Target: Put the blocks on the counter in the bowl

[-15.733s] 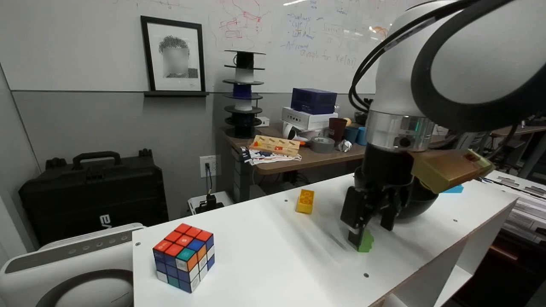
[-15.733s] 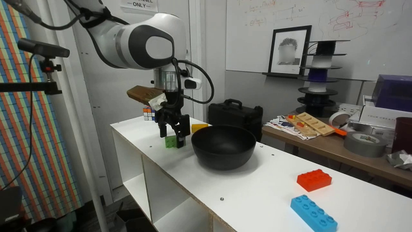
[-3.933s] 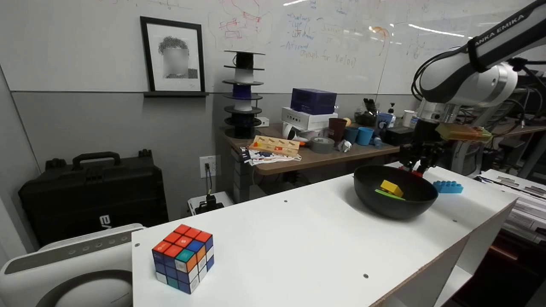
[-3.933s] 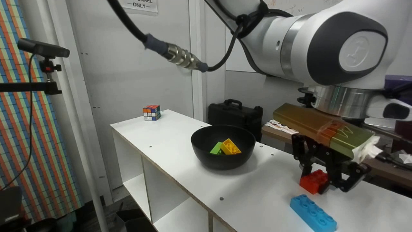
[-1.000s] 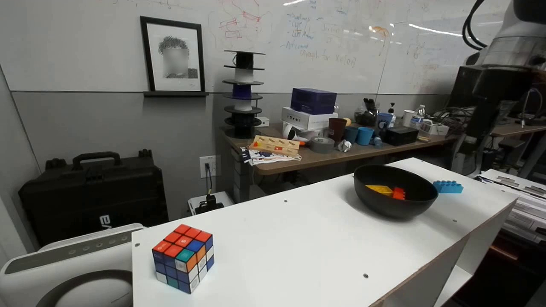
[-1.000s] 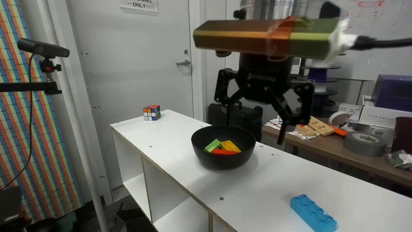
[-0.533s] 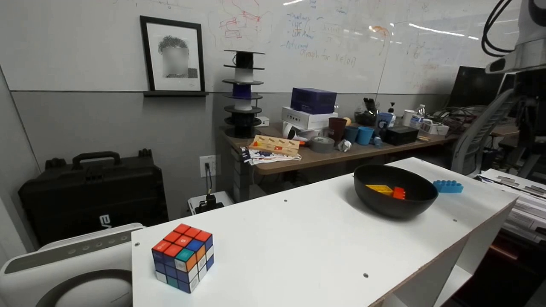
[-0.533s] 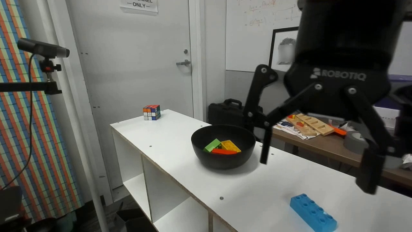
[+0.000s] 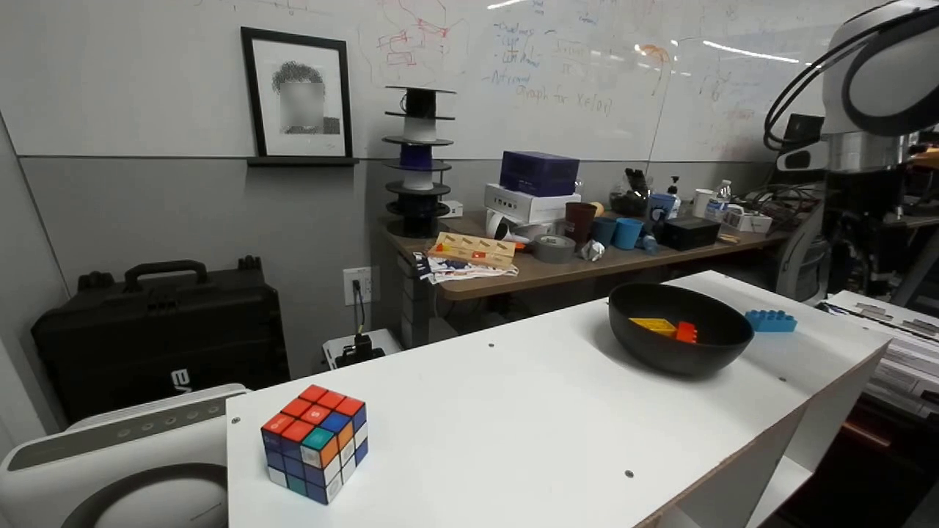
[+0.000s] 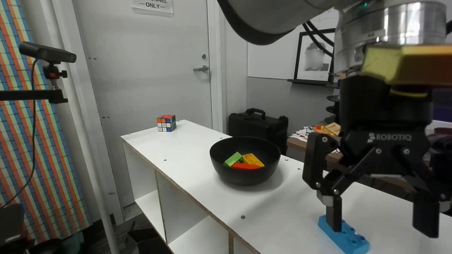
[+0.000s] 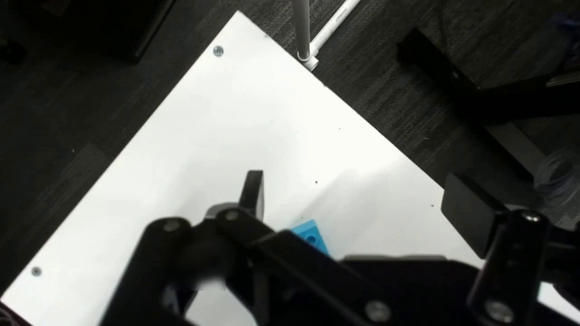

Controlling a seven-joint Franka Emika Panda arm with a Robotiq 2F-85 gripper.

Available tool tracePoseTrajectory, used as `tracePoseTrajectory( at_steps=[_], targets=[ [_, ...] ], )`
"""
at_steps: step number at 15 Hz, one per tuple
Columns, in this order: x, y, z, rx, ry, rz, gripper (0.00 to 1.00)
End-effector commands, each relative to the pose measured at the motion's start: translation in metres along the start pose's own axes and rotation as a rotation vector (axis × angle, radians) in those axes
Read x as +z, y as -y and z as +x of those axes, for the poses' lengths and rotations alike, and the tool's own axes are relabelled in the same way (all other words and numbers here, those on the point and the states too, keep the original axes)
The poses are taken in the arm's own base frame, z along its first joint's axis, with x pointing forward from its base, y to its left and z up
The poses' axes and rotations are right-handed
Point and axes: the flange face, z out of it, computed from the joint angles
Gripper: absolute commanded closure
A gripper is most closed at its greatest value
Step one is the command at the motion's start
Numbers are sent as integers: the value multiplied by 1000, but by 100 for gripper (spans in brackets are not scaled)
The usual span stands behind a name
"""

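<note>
released, the hand (image 10: pixel 380 231) hangs over the tabletop (image 10: pixel 190 155) at the lower right of the frame in an exterior view, its fingers (image 10: pixel 334 215) spread wide. one finger overlaps the blue block (image 10: pixel 348 240) there; whether they touch cannot be told. in the wrist view the blue block shows at the lower middle of the frame, between the spread fingers, partly hidden behind the hand. it lies flat on the tabletop, apart from the bowl (image 10: pixel 243 178), which stands upright around the middle of the frame in an exterior view. inside the bowl the green block (image 10: pixel 233 159) and the yellow block (image 10: pixel 252 159) lie side by side, with the red block (image 10: pixel 245 166) in front of them. the puzzle cube (image 9: pixel 315 444) sits at the lower left of the frame in an exterior view, well apart from the bowl, with the black case (image 9: pixel 158 330) behind it toward the left edge and the framed picture (image 9: pixel 297 92) at the upper left.
</note>
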Motion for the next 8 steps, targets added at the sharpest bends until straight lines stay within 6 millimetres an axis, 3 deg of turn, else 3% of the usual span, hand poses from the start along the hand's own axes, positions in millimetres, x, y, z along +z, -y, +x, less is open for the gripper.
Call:
tracePoseTrajectory(
  at_steps=[1,8],
  targets=[
    [6,-9,19,-111,-24,-20,0],
    [26,-24,35,-157,-135,-77,0]
  ],
)
